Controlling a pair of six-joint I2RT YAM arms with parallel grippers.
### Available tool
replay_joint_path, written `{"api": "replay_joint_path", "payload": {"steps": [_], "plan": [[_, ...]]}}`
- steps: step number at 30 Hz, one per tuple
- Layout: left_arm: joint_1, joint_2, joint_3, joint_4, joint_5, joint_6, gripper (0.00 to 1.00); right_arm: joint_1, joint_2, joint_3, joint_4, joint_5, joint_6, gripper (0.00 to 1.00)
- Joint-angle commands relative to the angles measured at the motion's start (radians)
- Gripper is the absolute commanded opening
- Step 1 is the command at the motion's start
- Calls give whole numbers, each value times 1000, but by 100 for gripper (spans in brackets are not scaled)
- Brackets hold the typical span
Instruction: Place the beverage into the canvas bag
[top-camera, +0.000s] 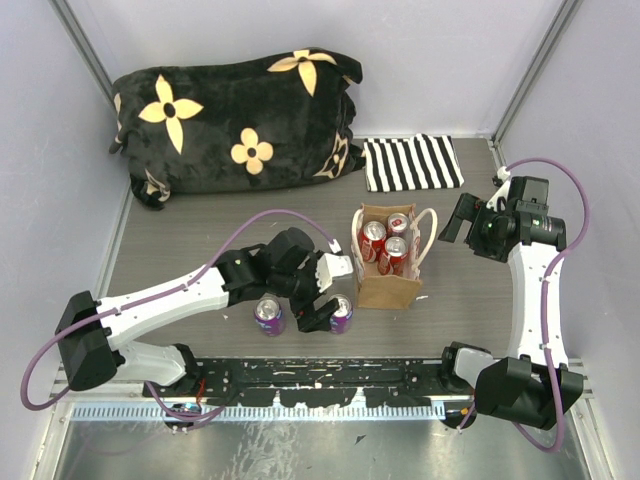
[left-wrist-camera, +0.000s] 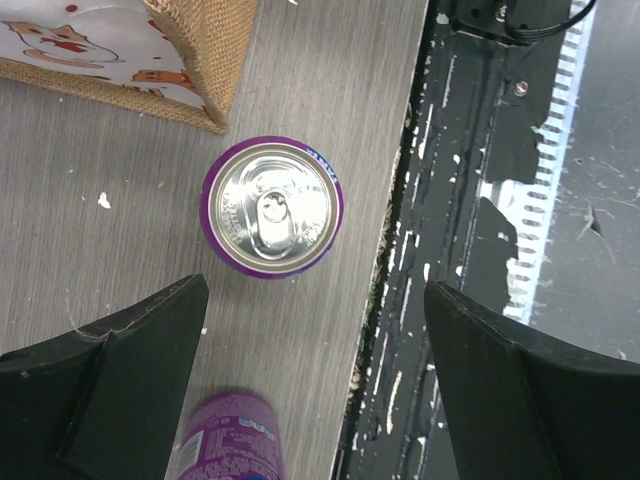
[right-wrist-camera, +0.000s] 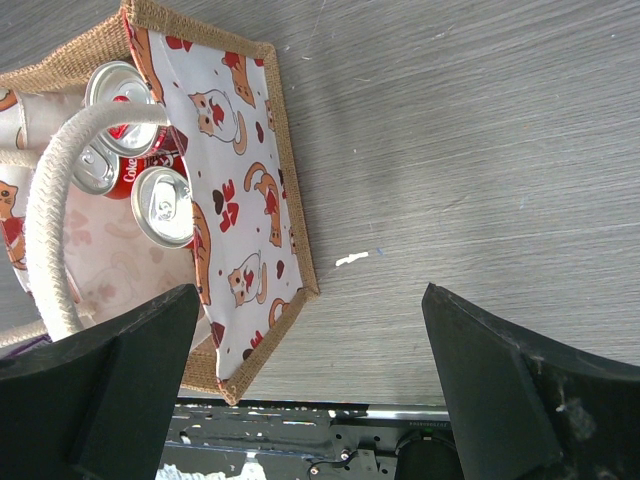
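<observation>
The canvas bag (top-camera: 388, 290) stands upright mid-table with three red cans (top-camera: 375, 233) inside. Two purple cans stand to its left near the front edge, one (top-camera: 341, 314) close to the bag and one (top-camera: 269, 315) further left. My left gripper (top-camera: 322, 292) is open and empty, hovering over the table between them. In the left wrist view the nearer-to-bag purple can (left-wrist-camera: 272, 207) sits ahead of the open gripper (left-wrist-camera: 315, 290), the other can (left-wrist-camera: 225, 440) is at the bottom, and the bag's corner (left-wrist-camera: 205, 50) is at top left. My right gripper (top-camera: 455, 220) is open and empty, raised to the right of the bag (right-wrist-camera: 240, 200).
A black pillow with cream flowers (top-camera: 235, 120) lies at the back left. A black-and-white striped cloth (top-camera: 412, 162) lies behind the bag. A black rail (top-camera: 320, 375) runs along the table's near edge, close to the purple cans (left-wrist-camera: 480, 200).
</observation>
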Motion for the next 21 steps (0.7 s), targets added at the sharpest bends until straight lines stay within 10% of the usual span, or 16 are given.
{"api": "replay_joint_path", "payload": {"steps": [1, 21], "plan": [[-16, 18, -30, 159, -63, 13, 96, -4, -26, -6, 12, -16, 0, 100], [-59, 172, -41, 255, -134, 28, 98, -5, -6, 19, 6, -17, 0, 100]]}}
